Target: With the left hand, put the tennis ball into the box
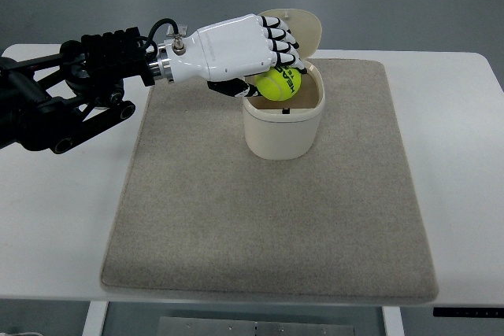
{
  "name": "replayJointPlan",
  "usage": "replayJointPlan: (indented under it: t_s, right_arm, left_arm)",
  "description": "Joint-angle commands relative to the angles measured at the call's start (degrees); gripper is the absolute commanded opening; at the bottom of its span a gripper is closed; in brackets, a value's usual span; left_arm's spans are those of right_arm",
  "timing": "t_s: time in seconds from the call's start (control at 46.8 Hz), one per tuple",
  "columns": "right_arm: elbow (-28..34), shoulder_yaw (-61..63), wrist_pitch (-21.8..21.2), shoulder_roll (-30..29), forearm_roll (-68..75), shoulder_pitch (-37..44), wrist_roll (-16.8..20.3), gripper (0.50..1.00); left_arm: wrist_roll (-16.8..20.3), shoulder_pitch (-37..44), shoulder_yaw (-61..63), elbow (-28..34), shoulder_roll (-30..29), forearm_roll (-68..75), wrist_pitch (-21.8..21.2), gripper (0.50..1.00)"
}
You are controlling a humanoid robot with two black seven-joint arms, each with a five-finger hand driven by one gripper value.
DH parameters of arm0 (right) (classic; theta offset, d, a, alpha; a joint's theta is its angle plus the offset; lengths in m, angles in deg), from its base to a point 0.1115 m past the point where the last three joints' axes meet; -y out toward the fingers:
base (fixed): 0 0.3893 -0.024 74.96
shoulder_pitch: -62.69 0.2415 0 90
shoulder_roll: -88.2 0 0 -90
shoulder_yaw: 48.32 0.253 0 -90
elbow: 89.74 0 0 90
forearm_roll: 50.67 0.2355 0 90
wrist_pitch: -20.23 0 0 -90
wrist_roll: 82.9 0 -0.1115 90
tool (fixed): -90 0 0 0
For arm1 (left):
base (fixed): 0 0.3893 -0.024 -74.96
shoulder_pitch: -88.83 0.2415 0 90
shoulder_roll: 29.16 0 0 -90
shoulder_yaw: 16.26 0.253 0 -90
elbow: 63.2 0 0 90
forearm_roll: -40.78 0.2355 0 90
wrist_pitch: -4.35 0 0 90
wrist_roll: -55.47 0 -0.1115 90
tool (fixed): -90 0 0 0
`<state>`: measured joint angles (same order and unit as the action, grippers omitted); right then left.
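Observation:
My left hand (272, 68) reaches in from the left on a black arm and hovers over the mouth of a cream box (282, 127). Its white fingers (279, 43) curl around a yellow-green tennis ball (280, 84), which sits just above the box's opening, at its left side. The box stands upright at the back middle of a grey-brown mat (268, 218). Its hinged lid (303, 27) is tipped open behind it. The right hand does not show.
The mat lies on a white table (63, 218). The black forearm and its linkage (71, 92) stretch over the table's back left corner. The table's front edge runs along the bottom of the picture.

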<state>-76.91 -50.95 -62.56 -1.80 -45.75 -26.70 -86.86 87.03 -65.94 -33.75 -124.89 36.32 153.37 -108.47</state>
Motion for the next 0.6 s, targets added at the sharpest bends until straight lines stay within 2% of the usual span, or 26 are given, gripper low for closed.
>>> replayJointPlan:
  t_s: [0.0, 0.192, 0.278, 0.342, 0.406, 0.577]
  right_arm:
    - [0.00, 0.00, 0.00, 0.00, 0.00, 0.00, 0.00, 0.901]
    - [0.00, 0.00, 0.00, 0.00, 0.00, 0.00, 0.00, 0.901]
    - [0.00, 0.00, 0.00, 0.00, 0.00, 0.00, 0.00, 0.901]
    - [0.00, 0.00, 0.00, 0.00, 0.00, 0.00, 0.00, 0.901]
    - [0.00, 0.00, 0.00, 0.00, 0.00, 0.00, 0.00, 0.903]
    - [0.00, 0.00, 0.00, 0.00, 0.00, 0.00, 0.00, 0.901]
  left_arm:
    - [0.00, 0.00, 0.09, -0.01, -0.09, 0.00, 0.05, 0.838]
    - [0.00, 0.00, 0.18, -0.01, -0.09, -0.18, 0.14, 0.846]
    - [0.00, 0.00, 0.18, -0.09, -0.09, -0.18, 0.14, 0.887]
    - [0.00, 0.00, 0.35, -0.36, -0.09, -0.18, 0.14, 0.889]
    - [0.00, 0.00, 0.44, -0.53, -0.09, -0.18, 0.14, 0.913]
    - [0.09, 0.09, 0.44, -1.58, -0.88, -0.18, 0.14, 0.913]
